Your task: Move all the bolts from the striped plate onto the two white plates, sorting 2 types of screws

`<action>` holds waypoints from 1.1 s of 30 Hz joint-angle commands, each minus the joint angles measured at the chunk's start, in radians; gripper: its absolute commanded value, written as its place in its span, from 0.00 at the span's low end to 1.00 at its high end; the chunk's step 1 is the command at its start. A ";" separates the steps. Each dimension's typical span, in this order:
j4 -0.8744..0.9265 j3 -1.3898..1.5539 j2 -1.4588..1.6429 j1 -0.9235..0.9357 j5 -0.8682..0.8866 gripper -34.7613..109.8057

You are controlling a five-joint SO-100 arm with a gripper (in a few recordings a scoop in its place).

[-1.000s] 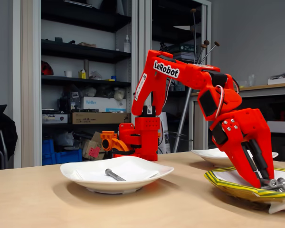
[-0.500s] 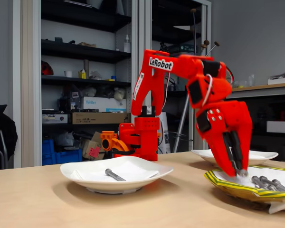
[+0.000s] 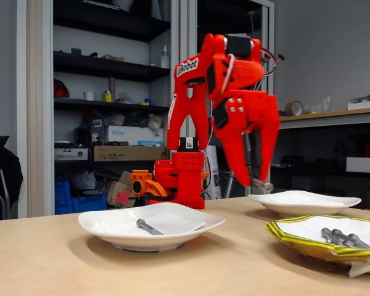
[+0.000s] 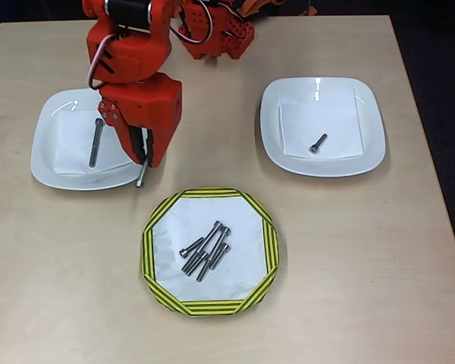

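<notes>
Overhead view: gripper (image 4: 143, 168) holds a long bolt (image 4: 142, 174) on the way to the left white plate (image 4: 45, 148); several remain on the striped plate (image 4: 210, 198).

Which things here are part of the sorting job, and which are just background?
Job:
- gripper holding a long bolt
- striped plate with bolts
- left white plate, one long bolt
- right white plate, one short bolt

Background:
- shelves
- cardboard boxes
</notes>
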 commanded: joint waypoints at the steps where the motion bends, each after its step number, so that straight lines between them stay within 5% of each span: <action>1: -0.034 0.115 0.146 0.109 -0.115 0.24; 8: -0.161 0.304 0.230 0.318 -0.371 0.24; 16: -0.377 0.434 0.193 0.370 -0.448 0.29; 33: -0.586 0.293 0.080 -0.038 -0.204 0.34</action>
